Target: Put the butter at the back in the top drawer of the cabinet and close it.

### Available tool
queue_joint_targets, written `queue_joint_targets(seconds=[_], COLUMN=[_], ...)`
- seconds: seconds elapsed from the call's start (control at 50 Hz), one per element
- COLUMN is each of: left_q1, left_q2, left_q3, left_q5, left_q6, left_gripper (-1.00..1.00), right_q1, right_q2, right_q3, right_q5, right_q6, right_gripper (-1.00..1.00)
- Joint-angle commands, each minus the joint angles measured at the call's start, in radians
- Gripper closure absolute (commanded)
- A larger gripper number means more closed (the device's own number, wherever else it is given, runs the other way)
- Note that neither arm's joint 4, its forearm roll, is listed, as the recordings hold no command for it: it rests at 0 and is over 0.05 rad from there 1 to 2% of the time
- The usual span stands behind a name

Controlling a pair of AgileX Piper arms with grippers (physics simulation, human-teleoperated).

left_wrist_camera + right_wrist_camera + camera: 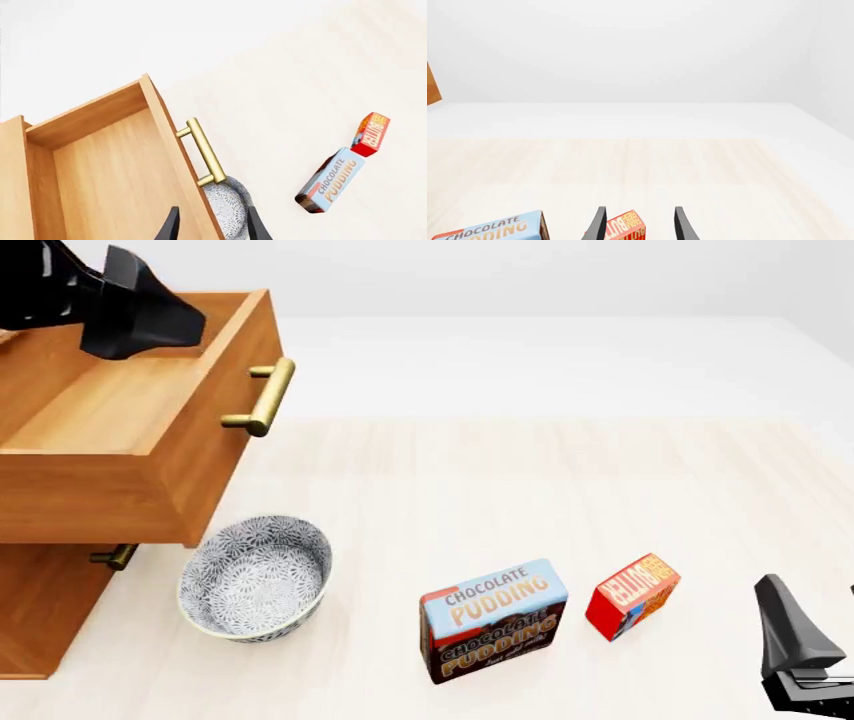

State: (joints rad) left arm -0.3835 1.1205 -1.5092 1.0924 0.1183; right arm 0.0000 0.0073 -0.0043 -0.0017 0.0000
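Note:
The butter point(633, 595), a small red box with an orange label, stands on the table right of the pudding box; it also shows in the left wrist view point(370, 134). The cabinet point(47, 610) stands at the left with its top drawer point(120, 415) pulled out and empty, brass handle point(267, 395) facing right. My left gripper point(213, 227) is open and empty above the drawer's front edge point(175, 165); its arm point(127, 305) hangs over the drawer. My right gripper point(637, 225) is open and empty, just short of the butter point(626, 229), and shows at the front right point(810, 600).
A blue-and-brown Chocolate Pudding box point(494, 620) stands just left of the butter. A patterned bowl point(256, 577) sits on the table under the open drawer's front corner. A lower drawer handle point(114, 557) shows beneath the drawer. The pale wooden table point(534, 480) stretches behind the boxes.

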Motion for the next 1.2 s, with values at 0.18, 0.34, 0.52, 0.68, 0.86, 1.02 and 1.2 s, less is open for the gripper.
queue_joint_targets(seconds=[0.18, 0.34, 0.52, 0.68, 0.86, 1.02, 1.2], left_q1=[-0.056, -0.114, -0.156, -0.209, -0.262, -0.311, -0.371], left_q2=[-0.05, -0.01, 0.034, 0.094, 0.179, 0.278, 0.387], left_q3=[0.029, 0.046, 0.046, 0.036, 0.016, -0.029, -0.062], left_q5=[-0.075, -0.113, -0.144, -0.183, -0.224, -0.253, -0.29], left_q6=[0.092, 0.079, 0.076, 0.079, 0.073, 0.067, 0.064], left_gripper=[-1.0, -1.0, -1.0, -1.0, -1.0, -1.0, -1.0], right_q1=[0.0, 0.0, 0.0, 0.0, 0.0, 0.0, 0.0], right_q2=[0.0, 0.0, 0.0, 0.0, 0.0, 0.0, 0.0], right_q3=[0.0, 0.0, 0.0, 0.0, 0.0, 0.0, 0.0], right_q5=[0.0, 0.0, 0.0, 0.0, 0.0, 0.0, 0.0], right_q6=[0.0, 0.0, 0.0, 0.0, 0.0, 0.0, 0.0], right_gripper=[-1.0, -1.0, -1.0, -1.0, -1.0, -1.0, -1.0])
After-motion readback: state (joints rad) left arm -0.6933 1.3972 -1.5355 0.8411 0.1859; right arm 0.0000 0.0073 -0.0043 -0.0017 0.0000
